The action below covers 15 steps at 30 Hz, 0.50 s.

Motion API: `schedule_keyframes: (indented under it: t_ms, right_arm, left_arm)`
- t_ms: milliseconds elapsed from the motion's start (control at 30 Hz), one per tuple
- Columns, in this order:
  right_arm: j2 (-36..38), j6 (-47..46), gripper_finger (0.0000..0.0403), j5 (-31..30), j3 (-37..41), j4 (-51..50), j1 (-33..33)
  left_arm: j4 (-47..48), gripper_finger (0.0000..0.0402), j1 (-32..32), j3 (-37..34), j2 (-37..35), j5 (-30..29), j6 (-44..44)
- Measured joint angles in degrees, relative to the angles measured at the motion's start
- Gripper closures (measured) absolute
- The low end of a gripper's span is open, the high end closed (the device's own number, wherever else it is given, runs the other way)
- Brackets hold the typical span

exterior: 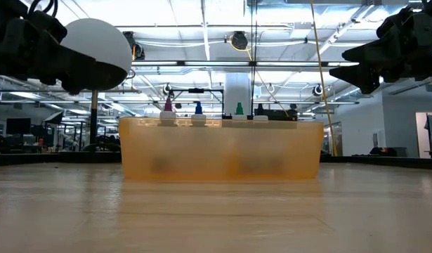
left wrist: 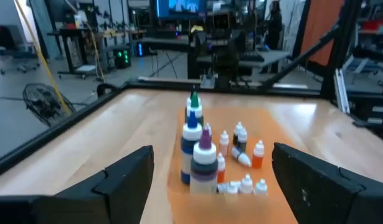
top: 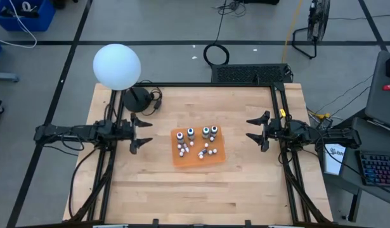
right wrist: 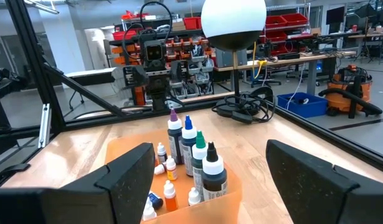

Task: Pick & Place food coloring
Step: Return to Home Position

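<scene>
The food coloring bottles (top: 196,142) stand and lie in an orange bin (top: 199,156) at the table's middle. A row of taller bottles (right wrist: 194,152) with white collars stands along the bin's far side, and several tiny bottles (left wrist: 241,158) are scattered in its near part. My left gripper (top: 143,132) hovers open to the left of the bin, above the table. My right gripper (top: 257,130) hovers open to the right of it. In the low view only the tall bottles' tips (exterior: 199,109) show above the bin's near edge.
A big white globe lamp (top: 117,66) on a dark base (top: 137,99) with cables stands at the table's far left corner. A black frame (top: 201,84) runs around the table. Bare wood (top: 201,196) lies on the near side of the bin.
</scene>
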<state>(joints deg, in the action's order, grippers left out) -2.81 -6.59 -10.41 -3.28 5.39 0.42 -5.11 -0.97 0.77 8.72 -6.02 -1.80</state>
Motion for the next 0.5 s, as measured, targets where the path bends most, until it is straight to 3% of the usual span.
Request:
schedule_keyframes:
  t_ms: [500]
  right_arm:
    - [0.0,-0.01,0.011,0.0,0.01,0.0,0.01]
  left_arm:
    - [-1.04,0.0087,0.0,0.03,0.01,0.01,0.06]
